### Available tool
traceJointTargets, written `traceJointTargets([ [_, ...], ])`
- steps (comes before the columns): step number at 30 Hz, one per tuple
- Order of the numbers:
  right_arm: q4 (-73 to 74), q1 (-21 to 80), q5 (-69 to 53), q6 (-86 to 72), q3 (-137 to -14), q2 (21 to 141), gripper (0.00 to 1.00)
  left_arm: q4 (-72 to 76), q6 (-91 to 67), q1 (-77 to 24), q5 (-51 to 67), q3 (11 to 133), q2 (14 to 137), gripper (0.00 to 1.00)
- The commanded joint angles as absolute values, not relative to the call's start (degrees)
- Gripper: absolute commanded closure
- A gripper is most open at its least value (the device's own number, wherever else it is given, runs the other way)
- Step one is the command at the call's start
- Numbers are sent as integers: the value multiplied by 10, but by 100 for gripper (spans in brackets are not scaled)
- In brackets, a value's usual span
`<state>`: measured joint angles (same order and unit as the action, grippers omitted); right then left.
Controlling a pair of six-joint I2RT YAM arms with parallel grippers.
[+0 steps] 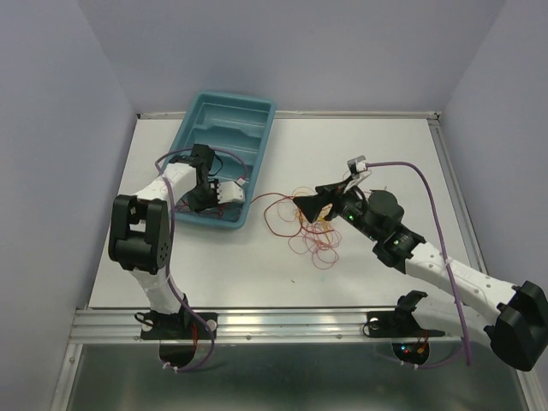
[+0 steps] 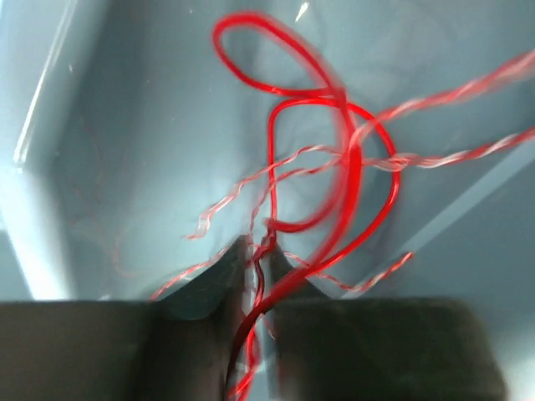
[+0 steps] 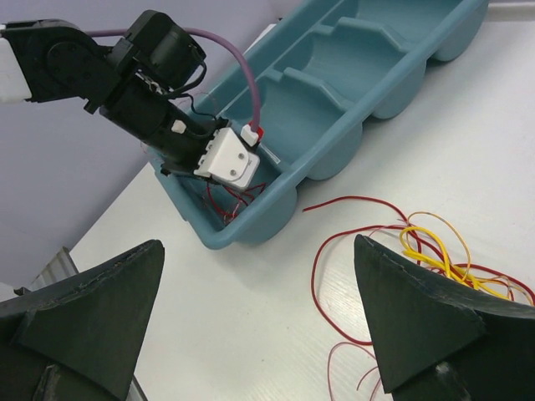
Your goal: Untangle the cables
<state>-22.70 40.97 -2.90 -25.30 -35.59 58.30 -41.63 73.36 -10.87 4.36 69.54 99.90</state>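
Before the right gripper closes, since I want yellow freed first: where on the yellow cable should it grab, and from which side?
Probably take the yellow cable at its bunched bends nearest the tray, where several strands lie together. It lies flat on the table among red cables, so the open right gripper should come straight down from above.

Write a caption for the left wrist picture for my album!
Curly red cables trail from the barely parted left tool, down inside the blue tray.
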Motion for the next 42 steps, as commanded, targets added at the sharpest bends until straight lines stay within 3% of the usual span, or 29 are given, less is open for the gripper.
traceJointTargets([
  [1, -247, 414, -35, -251, -356, 574, 0, -413, 745, -106, 54, 693, 944, 63],
  [14, -245, 414, -31, -250, -356, 570, 0, -471, 744, -106, 59, 761, 866, 46],
  [31, -244, 414, -31, -252, -355, 566, 0, -476, 751, -105, 46, 732, 867, 49],
  [42, -243, 414, -33, -253, -355, 566, 0, -412, 751, -91, 53, 677, 936, 86],
])
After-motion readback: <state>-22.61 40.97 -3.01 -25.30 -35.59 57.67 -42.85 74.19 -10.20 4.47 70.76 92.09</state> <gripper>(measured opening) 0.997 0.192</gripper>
